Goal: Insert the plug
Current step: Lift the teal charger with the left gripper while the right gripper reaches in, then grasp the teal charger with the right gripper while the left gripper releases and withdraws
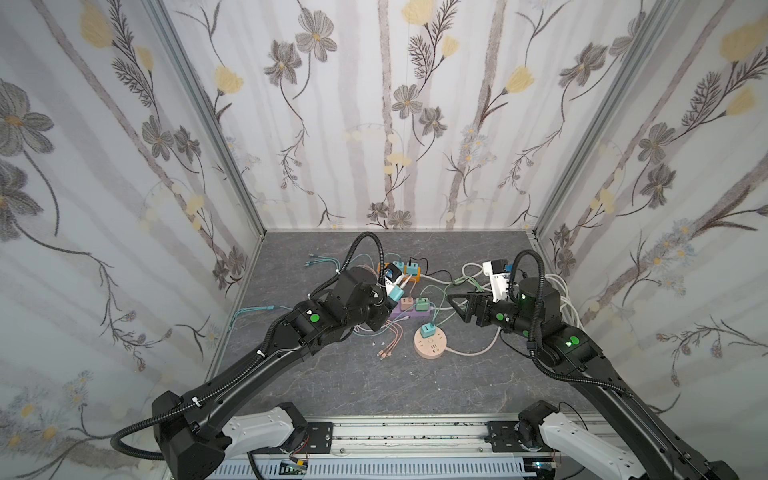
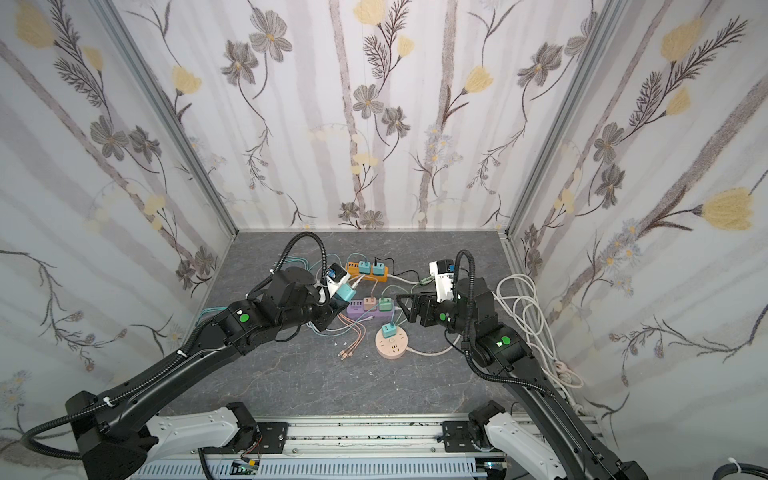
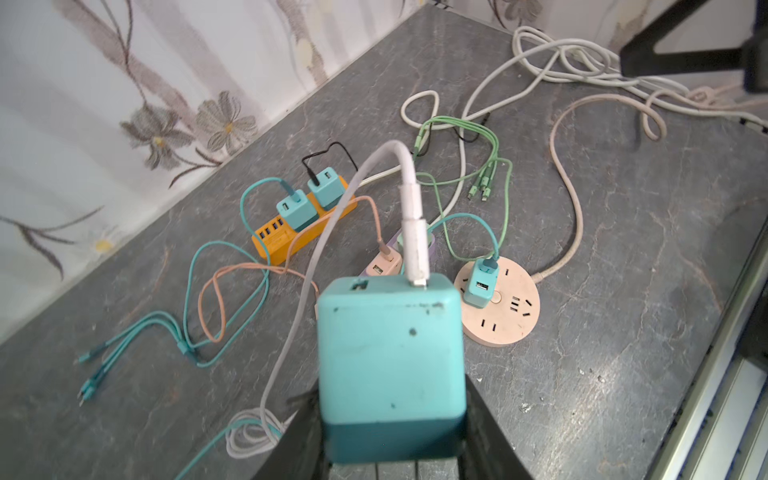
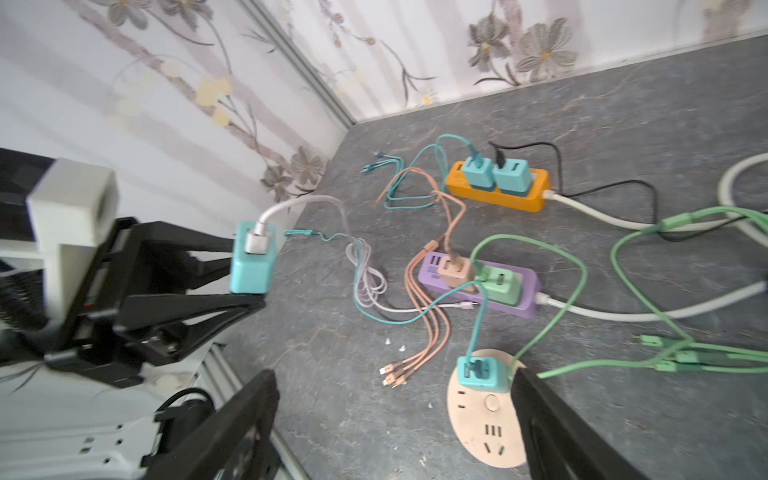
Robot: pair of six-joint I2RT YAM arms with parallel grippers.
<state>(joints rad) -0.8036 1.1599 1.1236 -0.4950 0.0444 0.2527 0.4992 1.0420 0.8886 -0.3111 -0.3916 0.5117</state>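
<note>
Teal charger [image 3: 390, 340] in left end effector [image 3: 390, 399], long axis along fingers [image 3: 490, 440], ports outward; right end effector [image 4: 388, 376] wide

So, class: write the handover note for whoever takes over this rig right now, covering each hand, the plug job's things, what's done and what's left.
Left hand: shut on the teal charger, held above the table, a white cable plugged into it.
Right hand: open, empty, near the round pink socket board.
Done: charger picked up.
Left: seat it in a socket. The pink board has free outlets; which one is meant, I cannot tell.
</note>
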